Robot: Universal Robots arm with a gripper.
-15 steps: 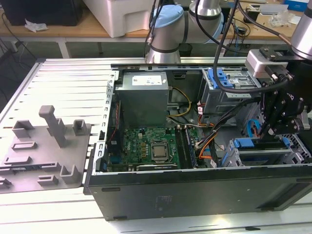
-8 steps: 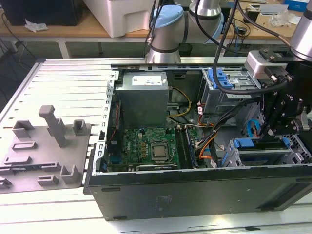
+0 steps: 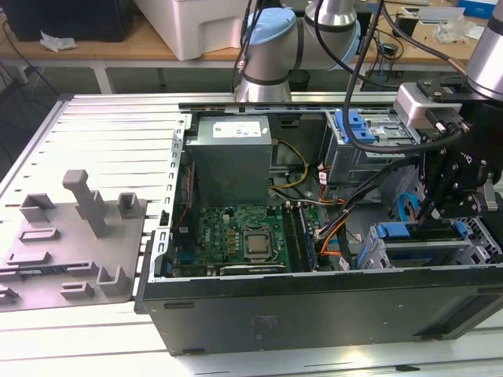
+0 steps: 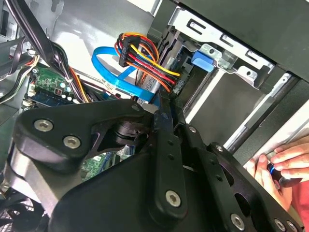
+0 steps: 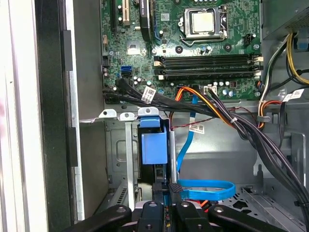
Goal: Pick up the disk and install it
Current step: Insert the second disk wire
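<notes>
Slatted metal table (image 3: 102,126) under everything, and on it the big open computer case (image 3: 314,314) lying on its side, with a grey fixture (image 3: 78,236) off at nine o'clock of it in the exterior view. Arm (image 3: 471,157) reaches into the case at about four o'clock, above the grey drive cage (image 3: 369,253). Motherboard (image 3: 236,228) sits mid-case, cable bundles (image 5: 227,113) draped between it and the cage. Now the gripper (image 3: 431,218): it hangs right over the cage mouth, and it is clamped. The disk (image 5: 154,145) shows edge-on in the first wrist view, blue caddy facing out, standing in the cage slot just ahead of the gripper, touching or nearly so. My read: we are in the install step, the pick-up done, the disk partly in its bay. Seating it calls for a straight push along the rails, clear of the blue ribbon cable (image 5: 203,186) looping just beside. A person's hand (image 4: 282,166) rests at the case edge.
</notes>
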